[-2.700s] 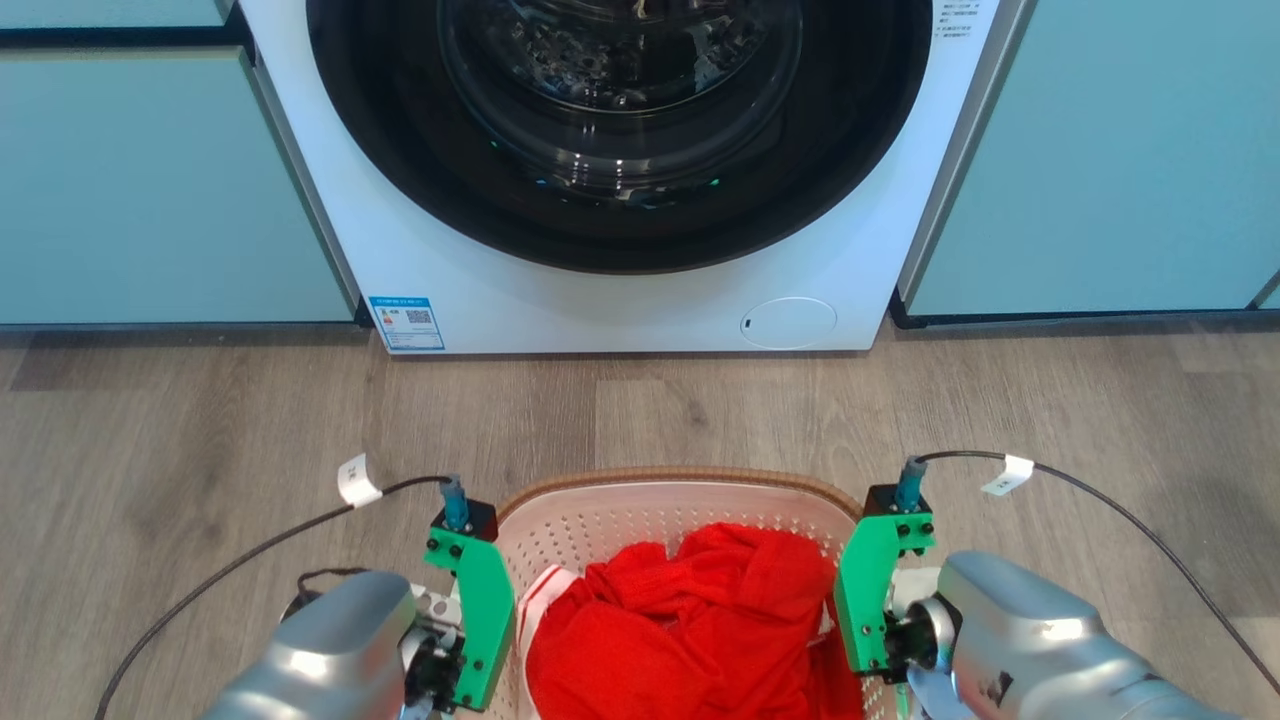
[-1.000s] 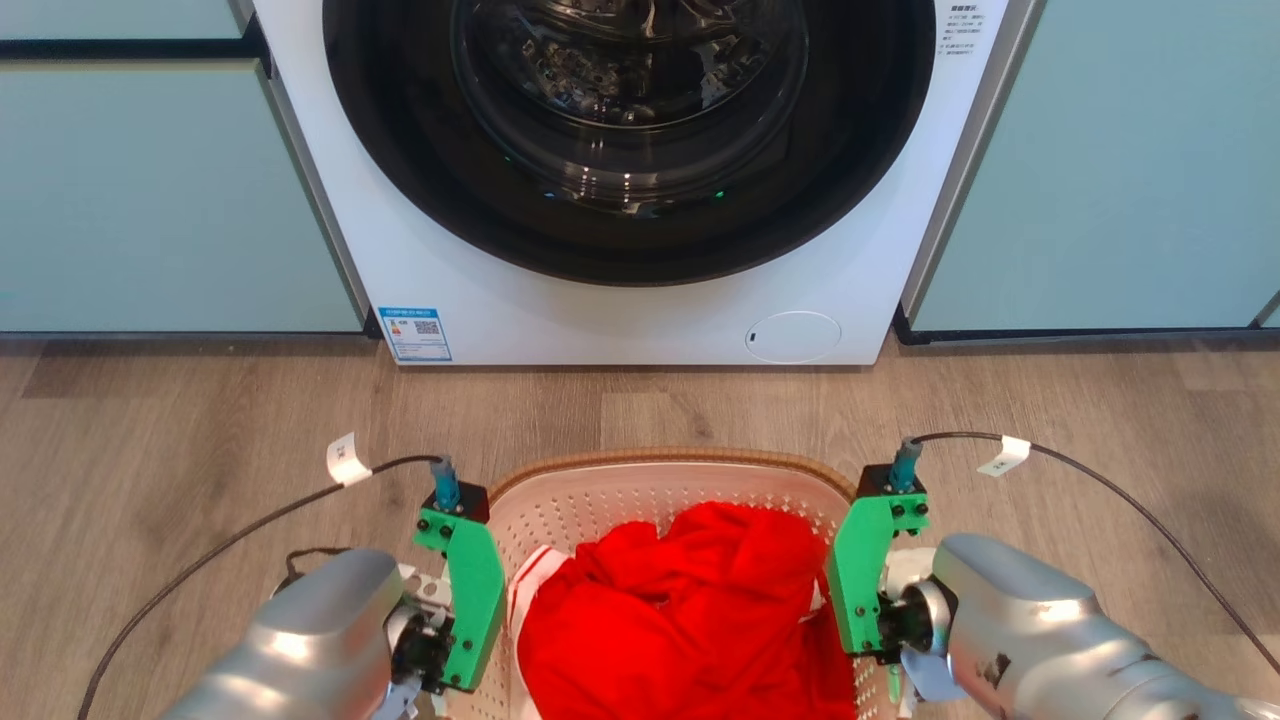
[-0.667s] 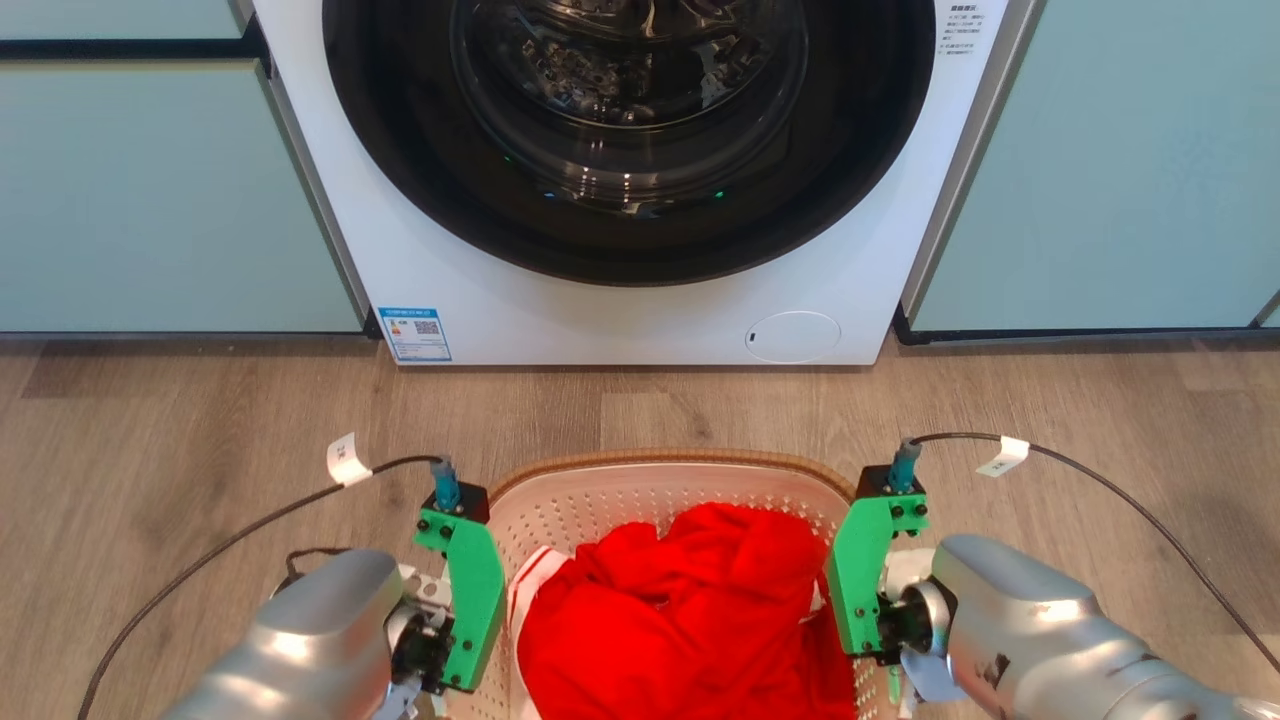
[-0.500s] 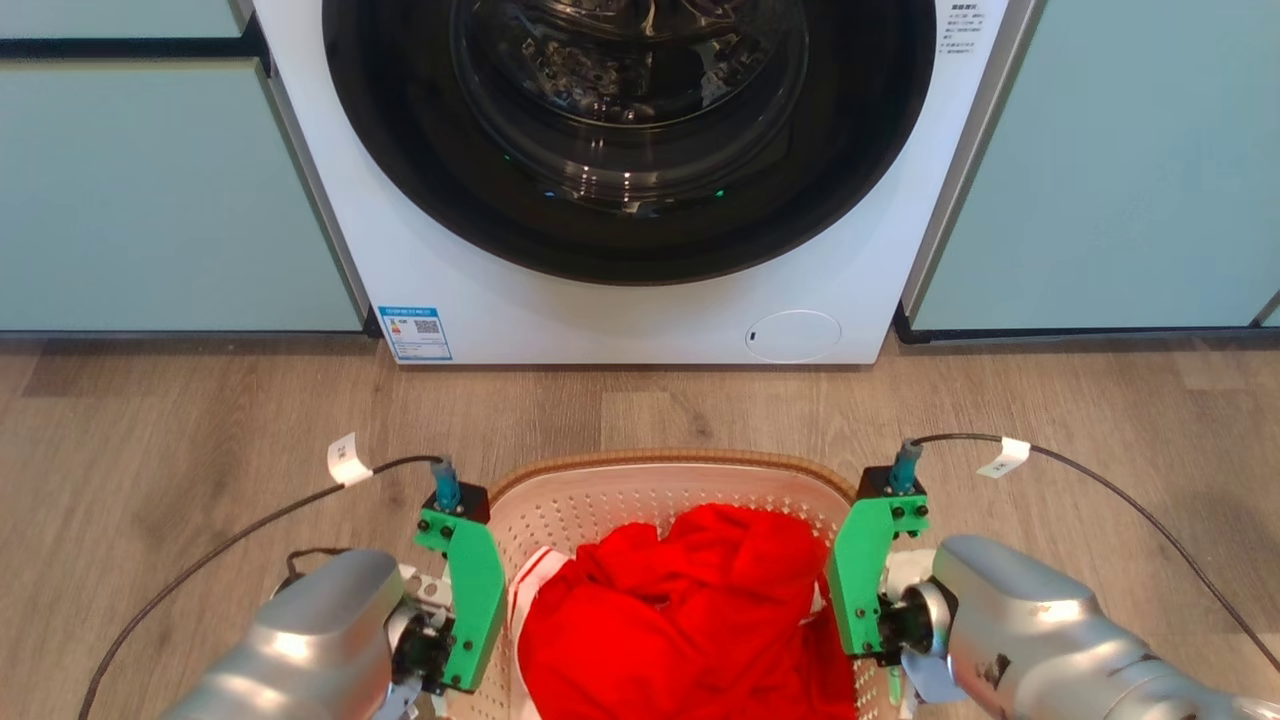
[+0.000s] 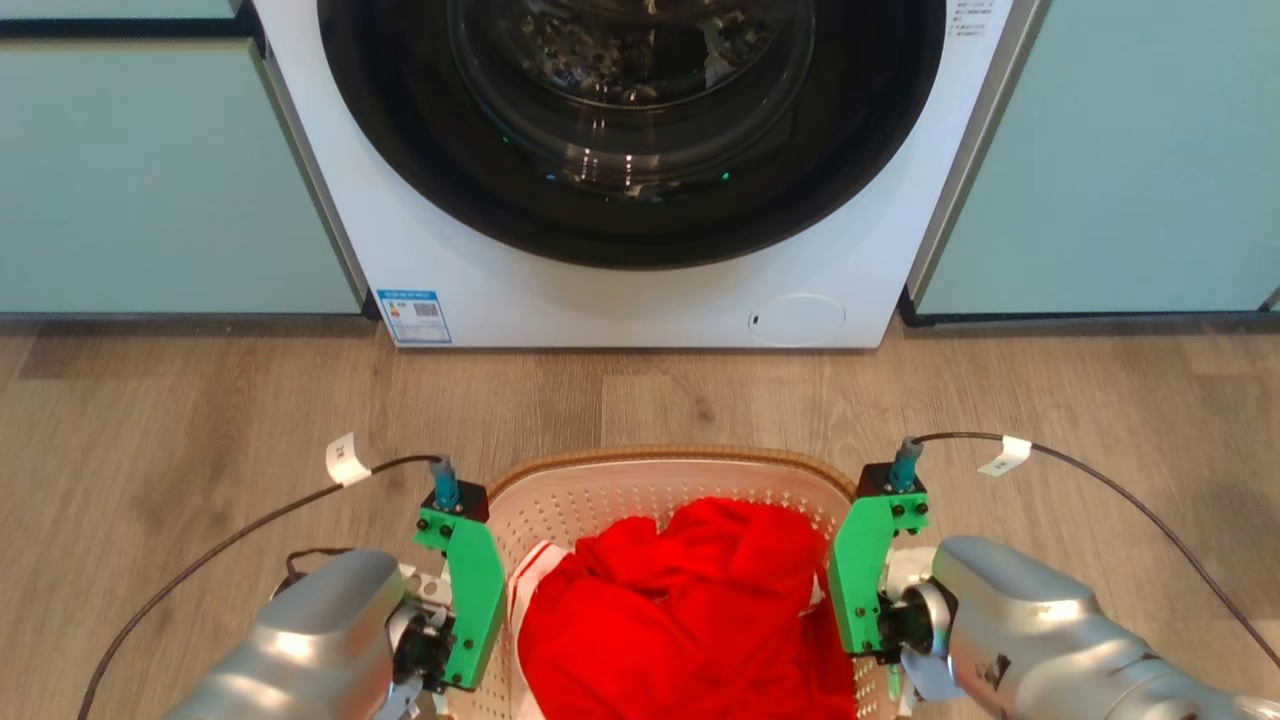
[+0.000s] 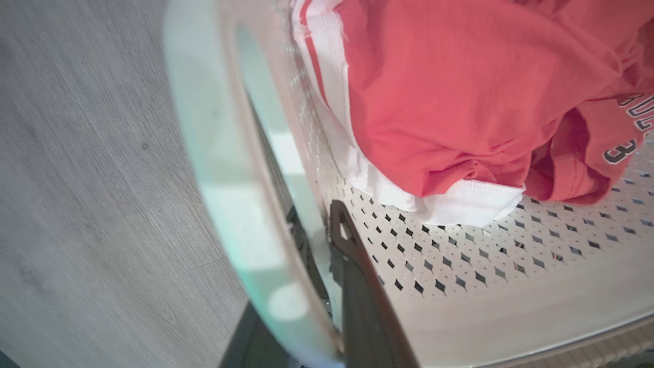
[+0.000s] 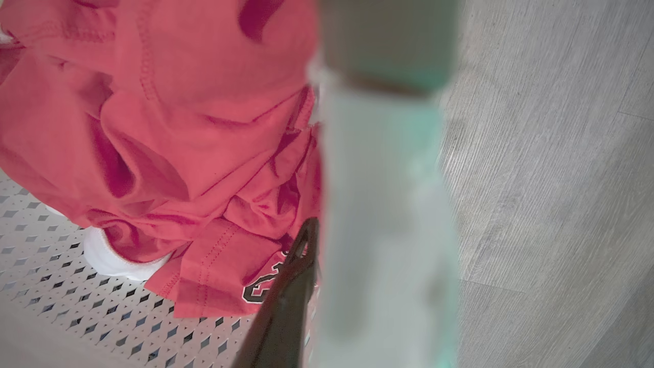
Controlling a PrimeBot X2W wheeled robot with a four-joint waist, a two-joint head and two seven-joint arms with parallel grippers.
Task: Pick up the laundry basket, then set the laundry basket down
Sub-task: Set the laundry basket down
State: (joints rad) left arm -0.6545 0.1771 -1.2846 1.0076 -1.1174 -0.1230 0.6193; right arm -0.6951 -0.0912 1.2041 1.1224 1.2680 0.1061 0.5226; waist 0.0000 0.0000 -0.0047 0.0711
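Upright white perforated laundry basket (image 5: 620,498), brown-rimmed, before the washing machine (image 5: 600,300), red garment (image 5: 680,610) inside

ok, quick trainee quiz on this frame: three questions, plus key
1. What lies in the laundry basket? A) blue towels B) a red garment C) nothing
2. True or false: the basket stands to the right of the washing machine.
3. Fill in: the left pincer and the right pincer each clamp a white basket ____.
Key: 1 B; 2 false, it stands in front of it; 3 handle.
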